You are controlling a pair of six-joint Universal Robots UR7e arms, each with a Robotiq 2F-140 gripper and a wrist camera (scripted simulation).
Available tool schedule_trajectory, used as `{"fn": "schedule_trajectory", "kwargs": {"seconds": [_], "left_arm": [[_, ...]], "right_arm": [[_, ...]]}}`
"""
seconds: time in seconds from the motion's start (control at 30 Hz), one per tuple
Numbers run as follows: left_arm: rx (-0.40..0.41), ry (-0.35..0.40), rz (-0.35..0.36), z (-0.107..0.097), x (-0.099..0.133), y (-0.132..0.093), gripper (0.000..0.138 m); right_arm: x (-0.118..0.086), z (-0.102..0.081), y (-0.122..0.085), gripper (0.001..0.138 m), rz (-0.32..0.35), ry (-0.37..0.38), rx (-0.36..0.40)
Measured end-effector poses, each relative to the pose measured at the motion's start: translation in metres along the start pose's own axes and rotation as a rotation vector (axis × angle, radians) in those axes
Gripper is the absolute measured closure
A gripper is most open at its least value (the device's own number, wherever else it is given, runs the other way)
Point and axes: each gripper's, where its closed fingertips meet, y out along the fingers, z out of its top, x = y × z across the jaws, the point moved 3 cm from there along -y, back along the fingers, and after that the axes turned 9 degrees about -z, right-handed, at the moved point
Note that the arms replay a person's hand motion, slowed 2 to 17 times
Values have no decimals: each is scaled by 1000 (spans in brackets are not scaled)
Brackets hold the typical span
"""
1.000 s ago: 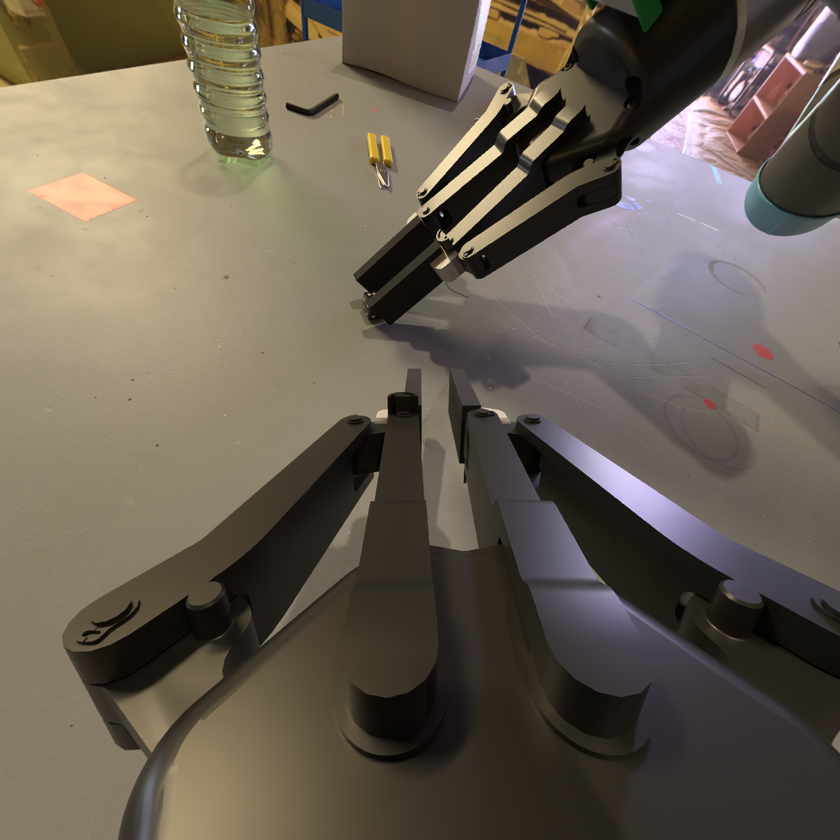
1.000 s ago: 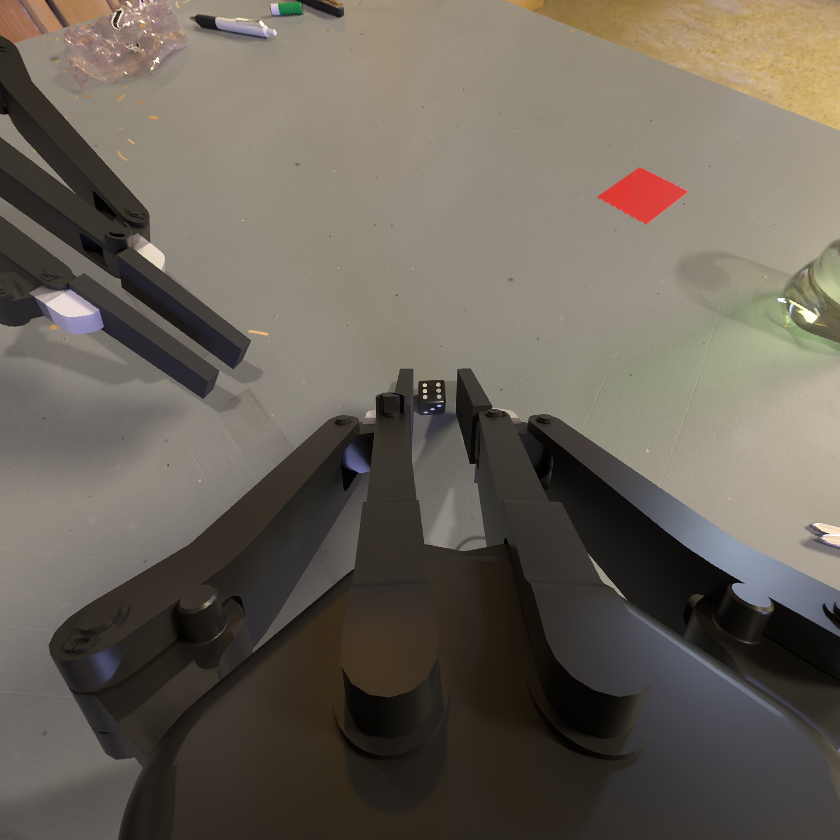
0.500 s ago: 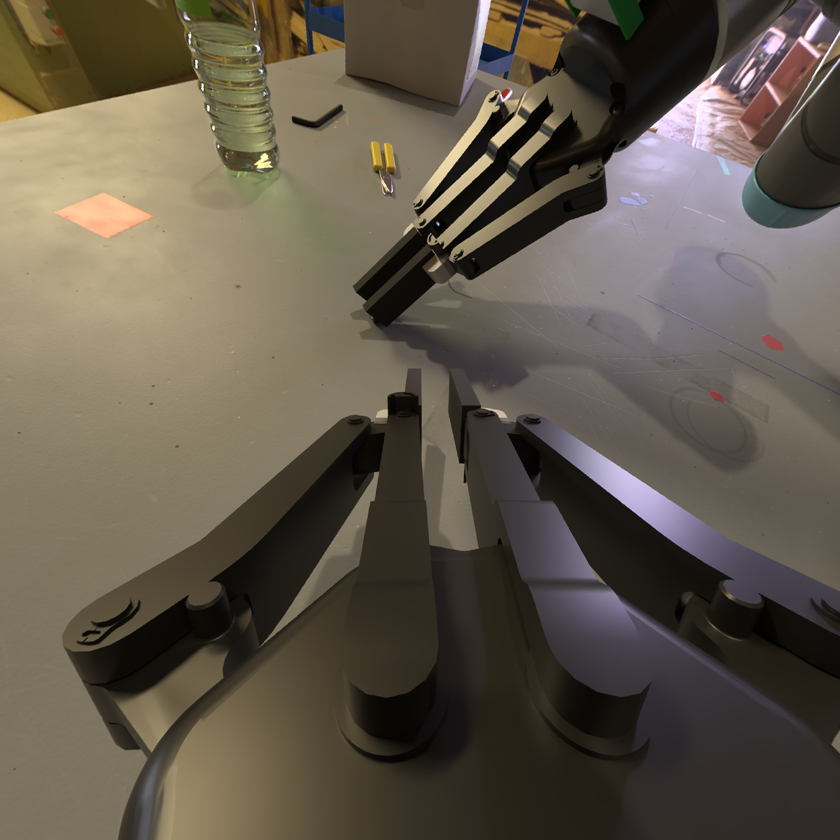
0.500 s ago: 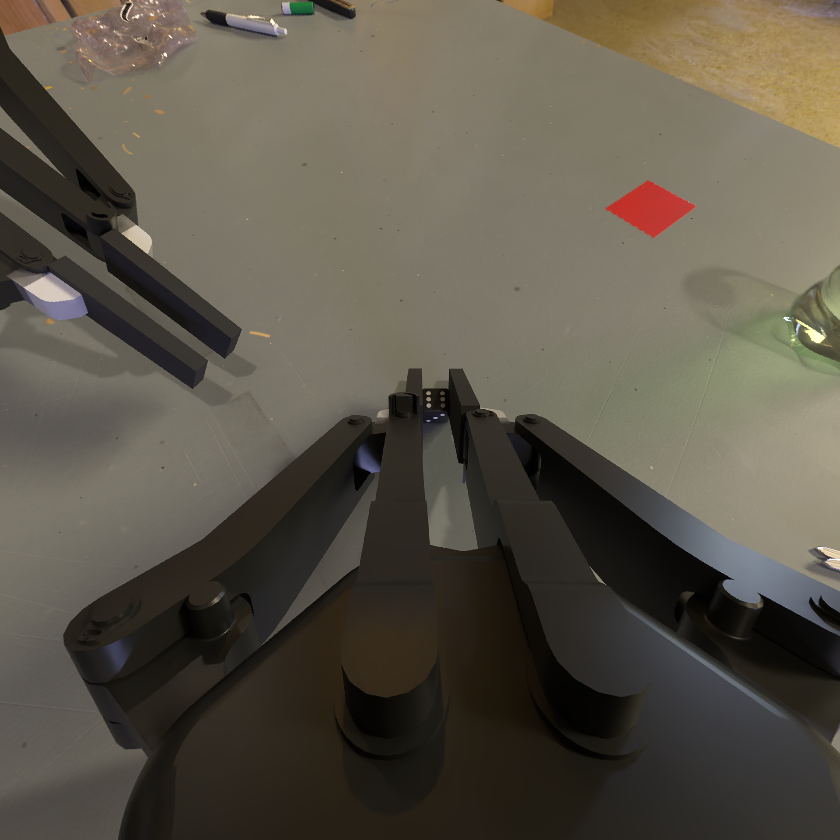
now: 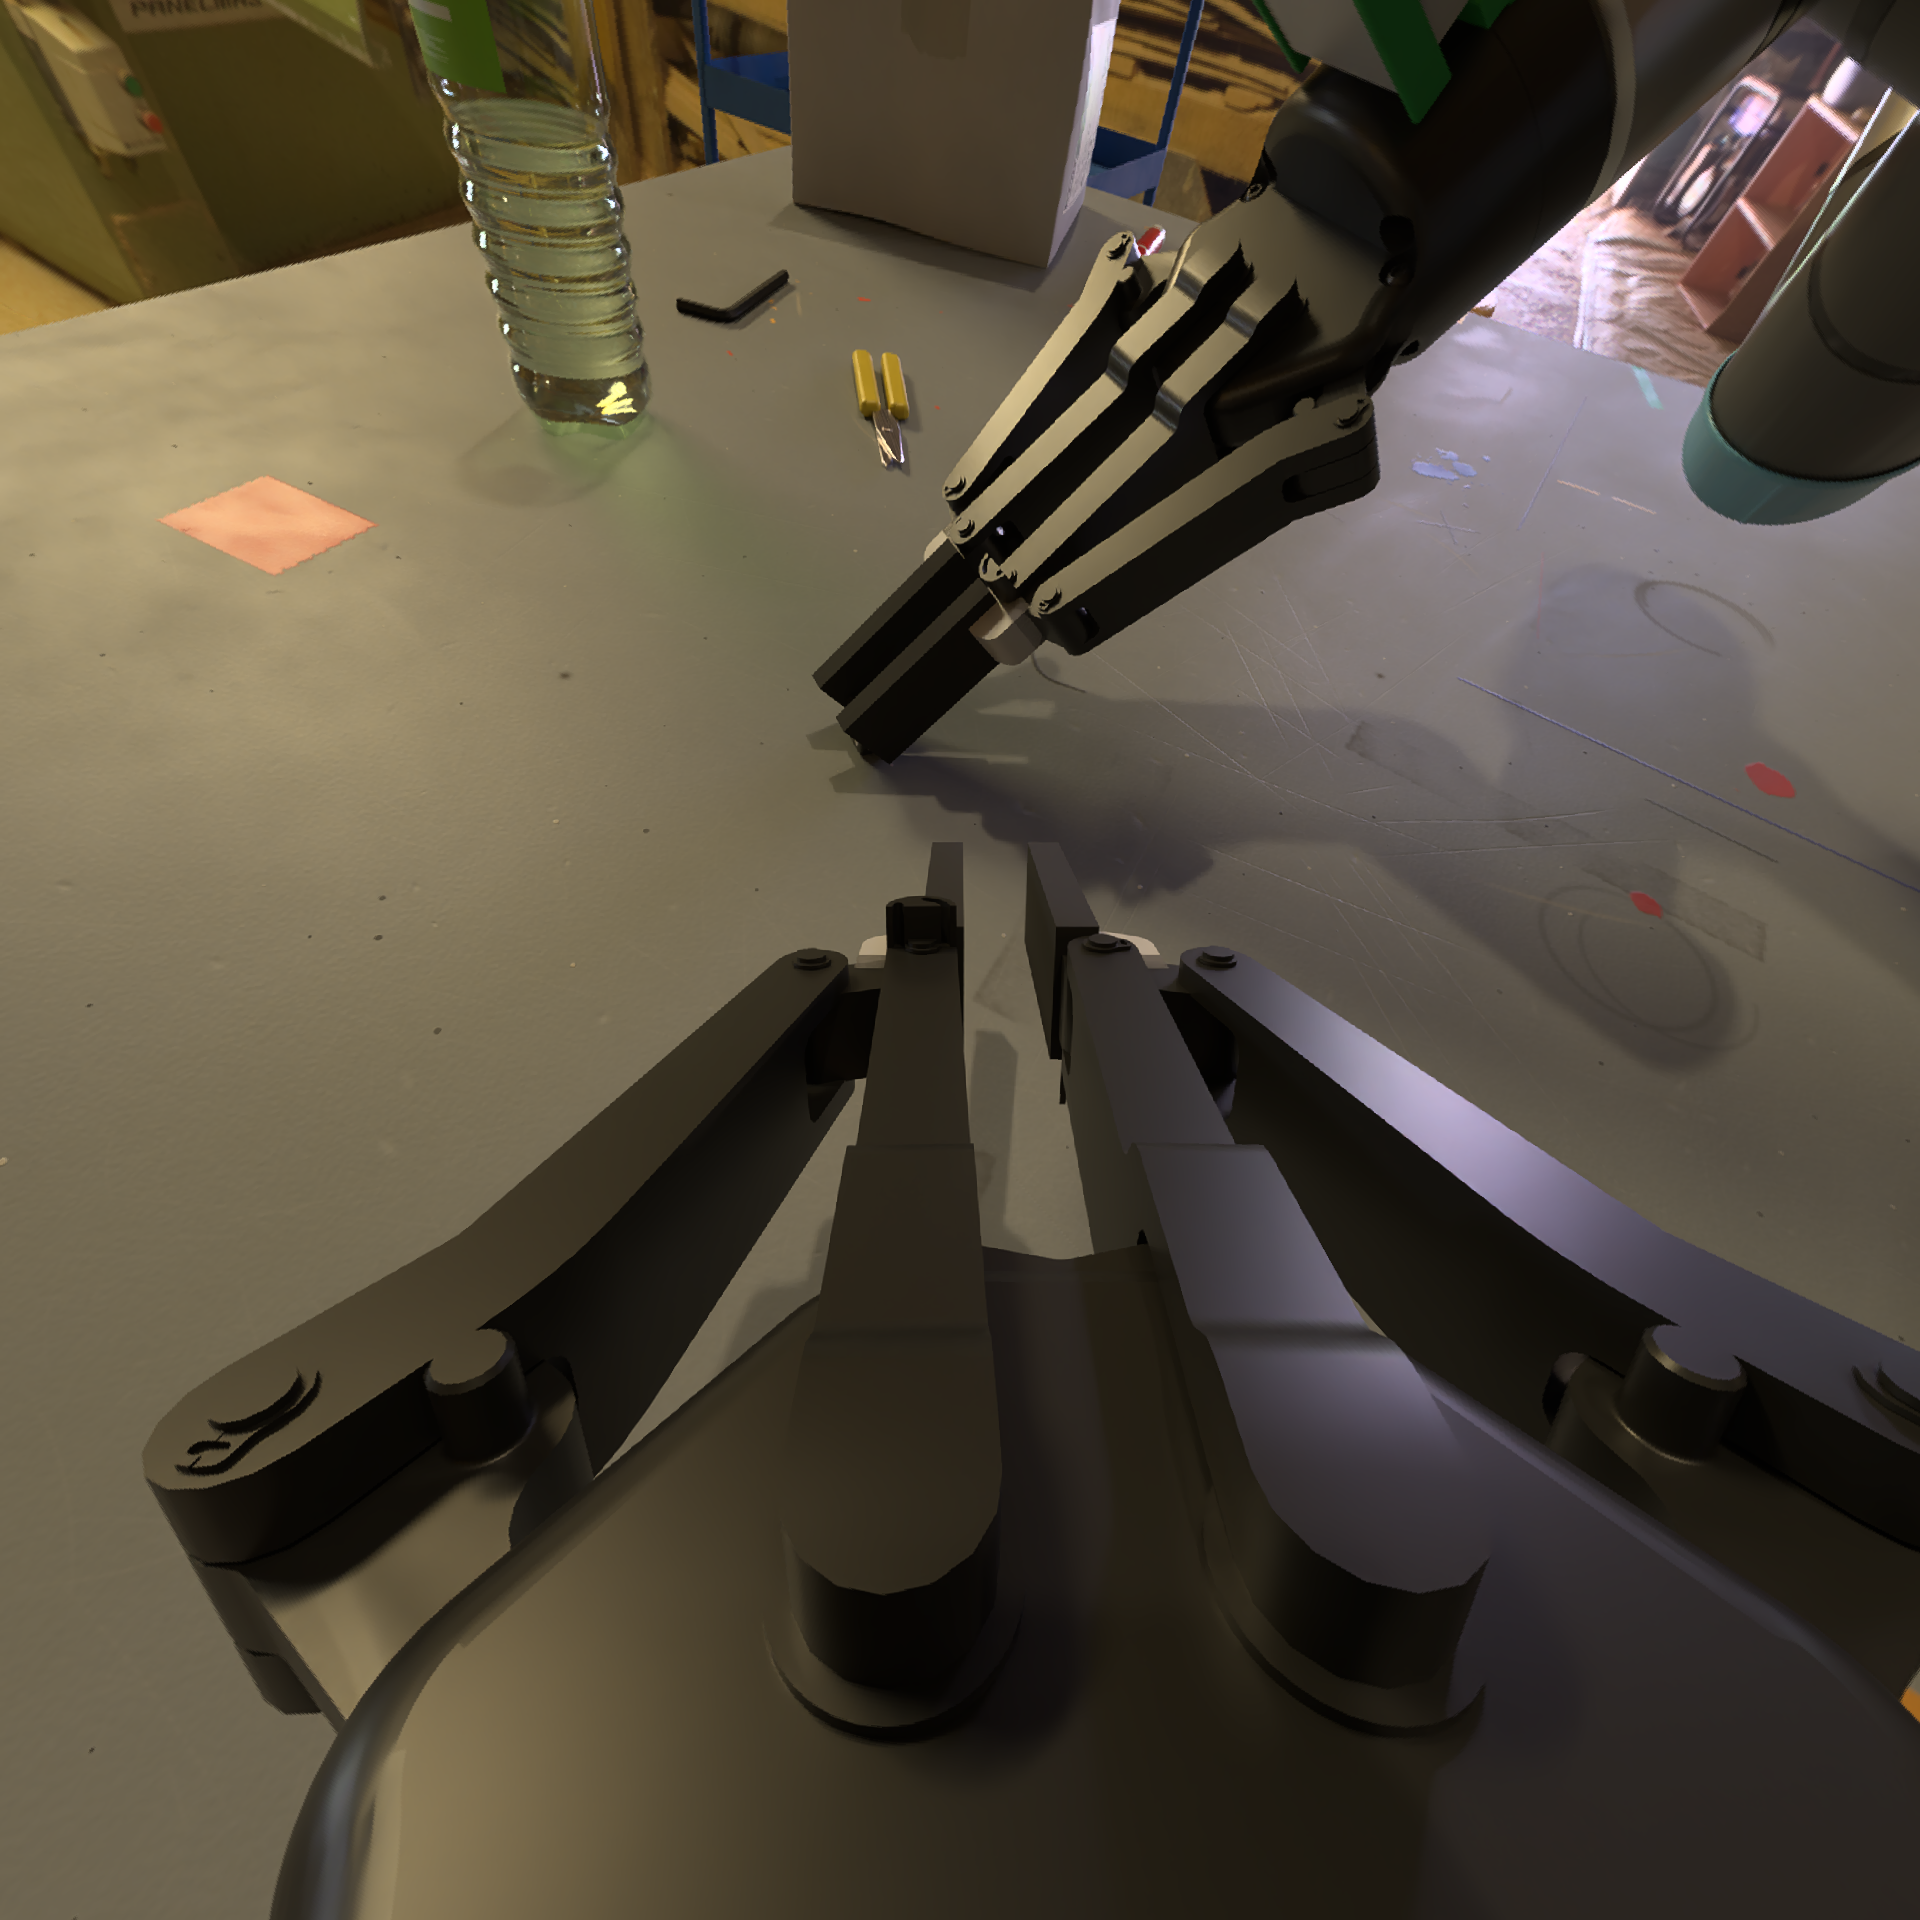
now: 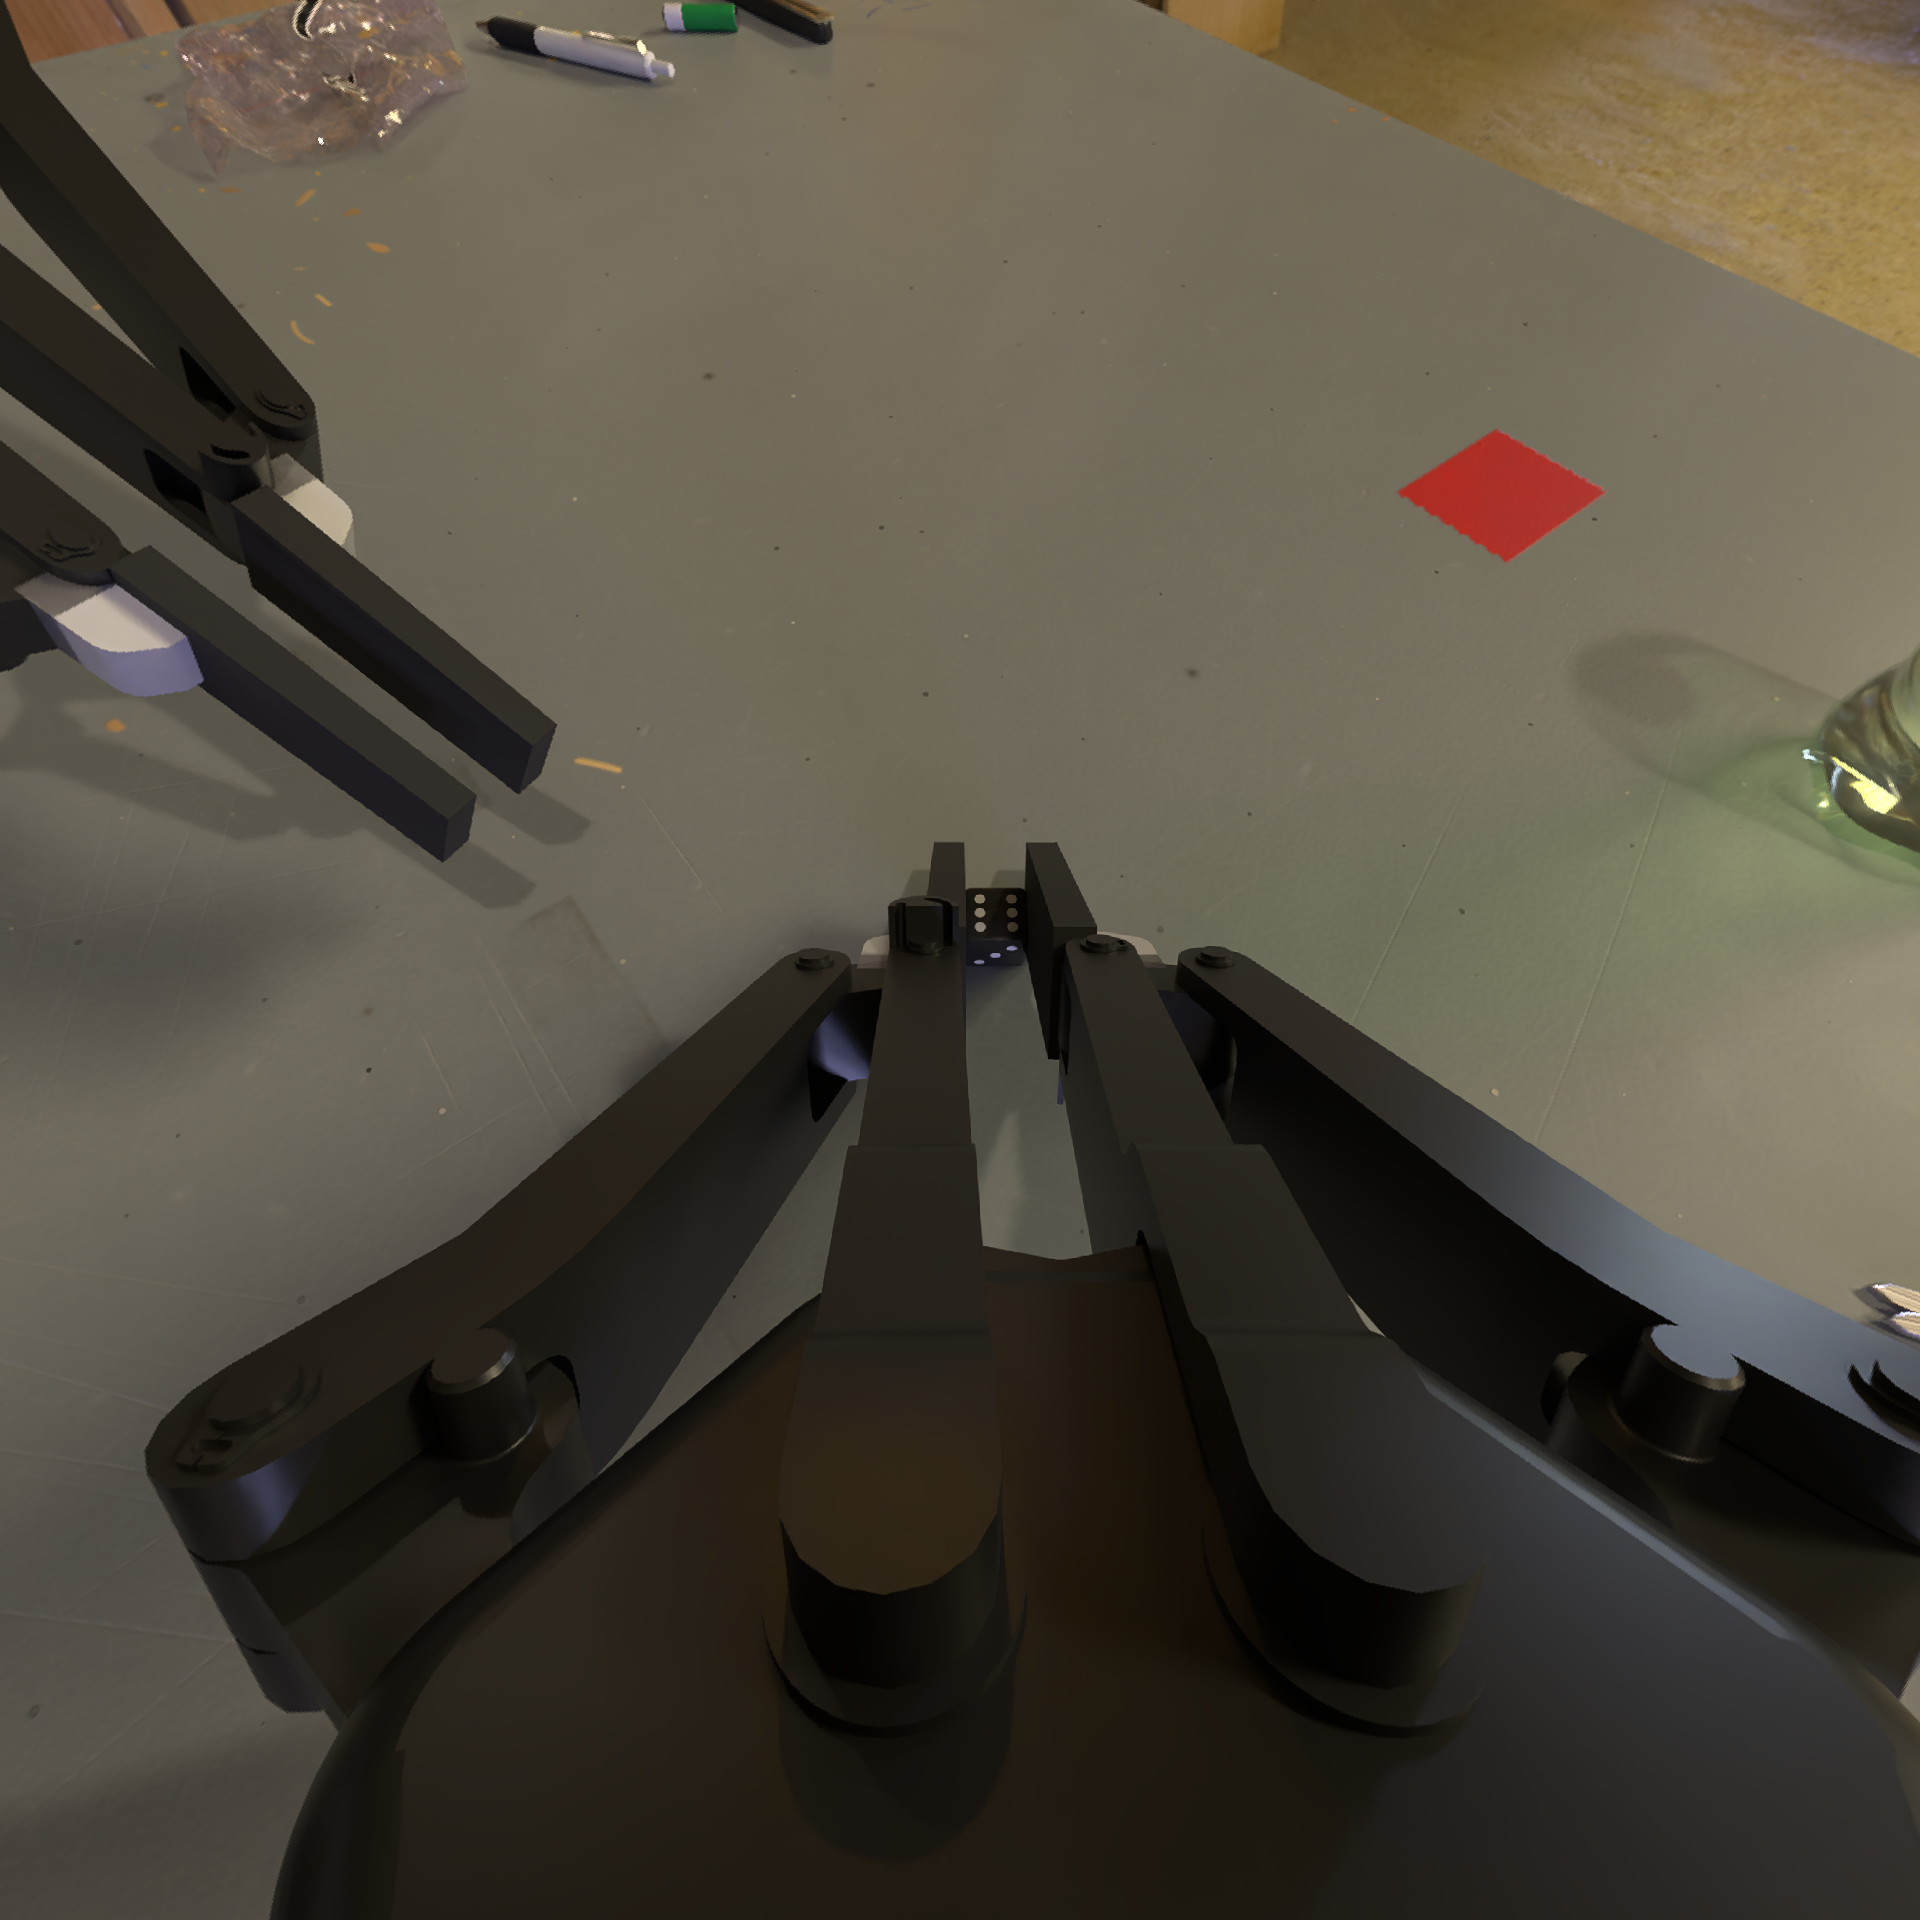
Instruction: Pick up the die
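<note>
right gripper (image 6: 995, 868) pinches the black die (image 6: 995, 925); left gripper (image 5: 995, 868) narrow, empty.

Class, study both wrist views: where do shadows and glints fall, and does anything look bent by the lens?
Left wrist view: the right claw casts a long shadow across the table; the bottle throws a green glint.
Right wrist view: the die sits shaded between the fingers; the wide lens stretches the claw's base.
</note>
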Motion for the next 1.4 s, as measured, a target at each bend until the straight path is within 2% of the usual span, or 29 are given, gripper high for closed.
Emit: {"fn": "schedule_trajectory", "kwargs": {"seconds": [0.8, 1.2, 1.4], "left_arm": [[22, -49, -37, -2, -10, 1, 122], [52, -90, -56, 1, -17, 1, 122], [82, -122, -62, 6, -20, -1, 122]], "right_arm": [[1, 4, -2, 123, 8, -13, 10], [-16, 28, -21, 123, 57, -75, 155], [-24, 38, -33, 123, 47, -134, 223]]}}
